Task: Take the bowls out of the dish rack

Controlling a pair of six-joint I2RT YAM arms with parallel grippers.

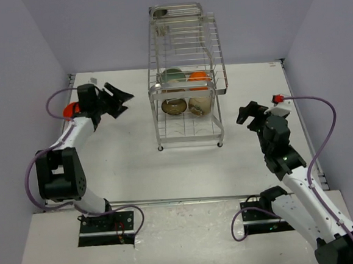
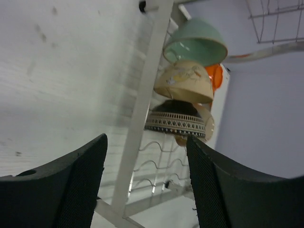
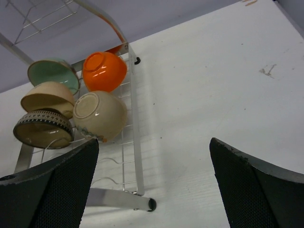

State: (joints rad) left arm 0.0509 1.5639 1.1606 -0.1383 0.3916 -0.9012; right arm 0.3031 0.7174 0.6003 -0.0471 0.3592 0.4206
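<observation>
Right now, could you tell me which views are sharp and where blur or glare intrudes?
Top external: even light, sharp, faint glints on the rack. Left wrist: soft overall, table blurred, left fingers dark, mint bowl still readable. Right wrist: crispest, mild gloss on the orange bowl, right fingers dark with soft edges.

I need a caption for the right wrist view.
Open right gripper before the silver wire dish rack holding five small round bowls, including a bright orange bowl.
</observation>
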